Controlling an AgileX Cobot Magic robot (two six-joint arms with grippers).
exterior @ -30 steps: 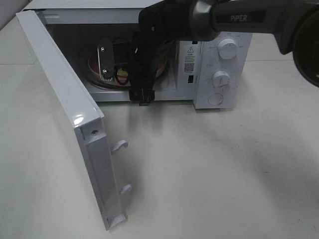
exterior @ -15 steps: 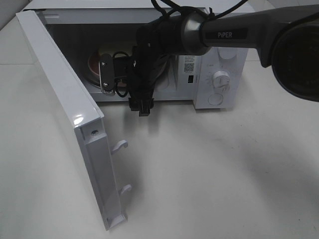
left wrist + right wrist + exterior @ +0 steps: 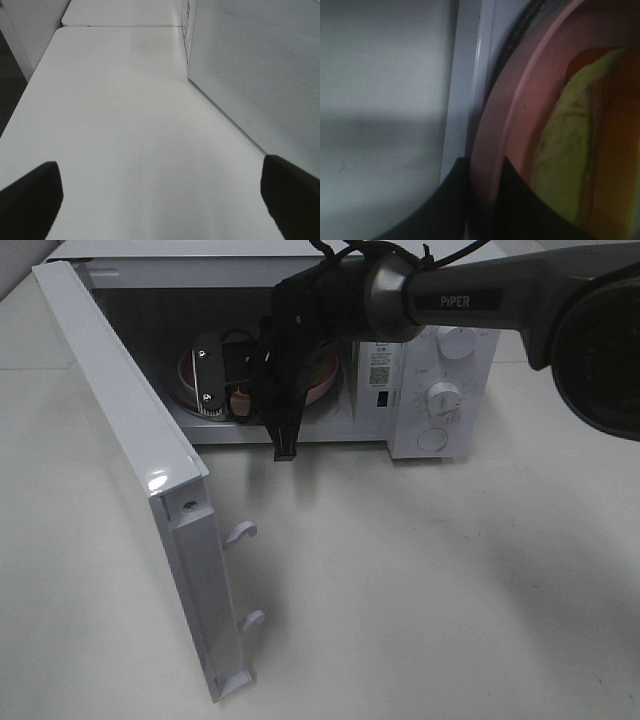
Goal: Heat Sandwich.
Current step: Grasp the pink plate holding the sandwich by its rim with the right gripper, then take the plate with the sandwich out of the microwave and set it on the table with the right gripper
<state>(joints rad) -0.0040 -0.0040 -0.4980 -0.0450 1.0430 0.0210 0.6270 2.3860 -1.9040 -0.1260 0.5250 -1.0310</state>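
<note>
The sandwich [image 3: 570,150] lies on a round pink plate [image 3: 510,125] inside the open microwave [image 3: 450,390]; its pale yellow-green filling and a bit of red show in the right wrist view. My right gripper [image 3: 482,195] is shut on the plate's rim, one finger on each side of it. From the high camera, the right gripper [image 3: 208,380] reaches into the oven cavity and the arm hides most of the plate [image 3: 325,380]. Off to the left of the microwave, my left gripper [image 3: 160,200] is open and holds nothing.
The microwave door [image 3: 120,440] stands swung wide toward the front left, with two latch hooks [image 3: 242,532] sticking out. Its outer face [image 3: 260,75] fills one side of the left wrist view. White table [image 3: 450,590] spreads in front of the oven.
The right gripper's jaws have shut on the plate rim inside the microwave, and its wrist shifted slightly. The left arm has not moved.
</note>
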